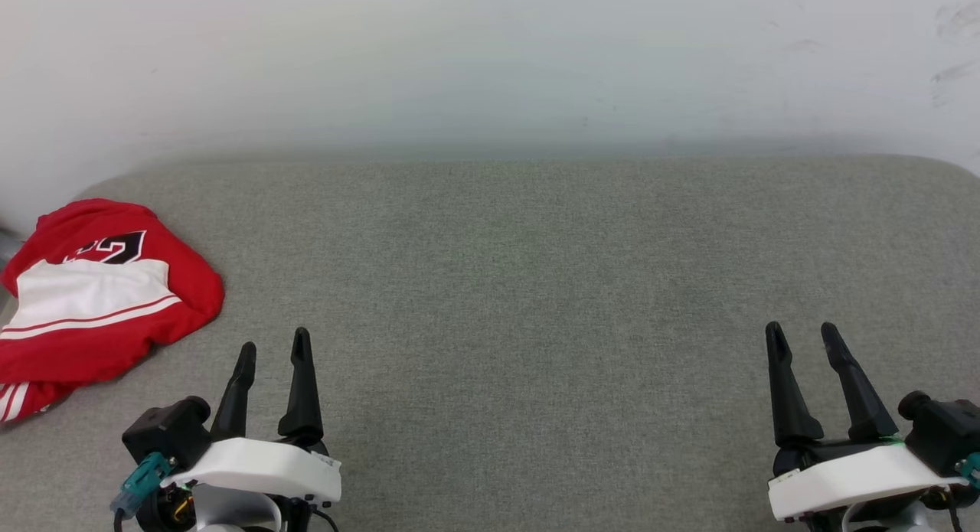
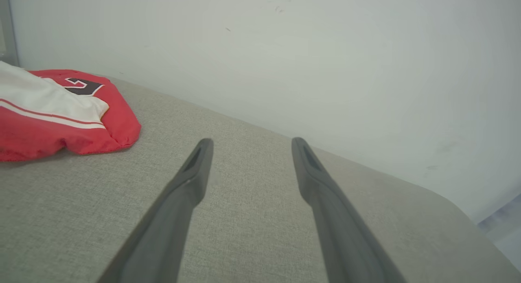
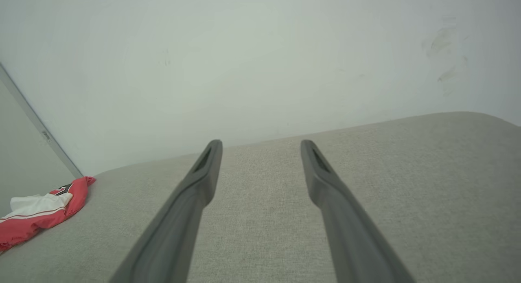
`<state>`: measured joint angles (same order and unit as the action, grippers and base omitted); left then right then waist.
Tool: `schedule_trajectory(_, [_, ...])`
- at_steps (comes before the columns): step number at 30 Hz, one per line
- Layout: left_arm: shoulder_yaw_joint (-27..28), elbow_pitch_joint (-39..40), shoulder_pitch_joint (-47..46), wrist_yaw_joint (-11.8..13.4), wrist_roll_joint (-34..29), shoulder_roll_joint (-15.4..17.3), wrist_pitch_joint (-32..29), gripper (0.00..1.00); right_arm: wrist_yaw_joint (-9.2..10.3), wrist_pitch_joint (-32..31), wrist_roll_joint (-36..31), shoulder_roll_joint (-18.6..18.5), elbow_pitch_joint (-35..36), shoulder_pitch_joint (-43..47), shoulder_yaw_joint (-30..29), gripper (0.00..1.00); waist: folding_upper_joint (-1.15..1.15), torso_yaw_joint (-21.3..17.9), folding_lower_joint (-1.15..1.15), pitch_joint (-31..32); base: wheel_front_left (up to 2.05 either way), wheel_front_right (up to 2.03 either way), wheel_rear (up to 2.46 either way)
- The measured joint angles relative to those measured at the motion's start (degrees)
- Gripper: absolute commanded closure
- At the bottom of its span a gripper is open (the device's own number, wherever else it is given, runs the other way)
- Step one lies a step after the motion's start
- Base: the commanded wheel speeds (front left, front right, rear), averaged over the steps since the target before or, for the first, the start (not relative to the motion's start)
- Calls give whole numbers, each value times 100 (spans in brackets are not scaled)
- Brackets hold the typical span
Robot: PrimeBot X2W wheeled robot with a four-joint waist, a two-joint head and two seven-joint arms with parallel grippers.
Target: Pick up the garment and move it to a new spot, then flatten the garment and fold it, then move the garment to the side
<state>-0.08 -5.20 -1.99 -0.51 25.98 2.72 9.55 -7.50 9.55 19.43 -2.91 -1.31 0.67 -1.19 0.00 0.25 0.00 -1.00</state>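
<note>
Looks like pickup, not yet begun. Garment [image 1: 99, 295] lies bunched on surface [image 1: 536, 287]. Left gripper [image 1: 273, 341] near garment, right gripper [image 1: 802, 329] well apart from it. Jaws on both spread, empty. Next: reach left gripper over garment, pinch a fold.

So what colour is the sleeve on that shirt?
The sleeve is red with white stripes near its edge, on the red garment. Best in the head view.

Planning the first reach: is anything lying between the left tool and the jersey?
Nothing visible does. The jersey lies bunched at the left edge of the grey cushion, up and to the left of the open left tool in the head view, with just bare cushion between them.
</note>
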Motion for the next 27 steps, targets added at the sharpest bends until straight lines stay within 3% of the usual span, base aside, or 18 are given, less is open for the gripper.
schedule_trajectory(14, [-127, 13, 35, 53, -799, 2, 177, 0, 0, 178, -795, 0, 93, 64, -12, 0, 0, 3, 0, 14, 0, 0, 0])
schedule_trajectory(27, [-132, 31, 62, 99, -1343, 4, 334, 0, 0, 332, -1001, -1, 177, 133, -87, 0, 0, 12, 0, -10, 0, 0, 0])
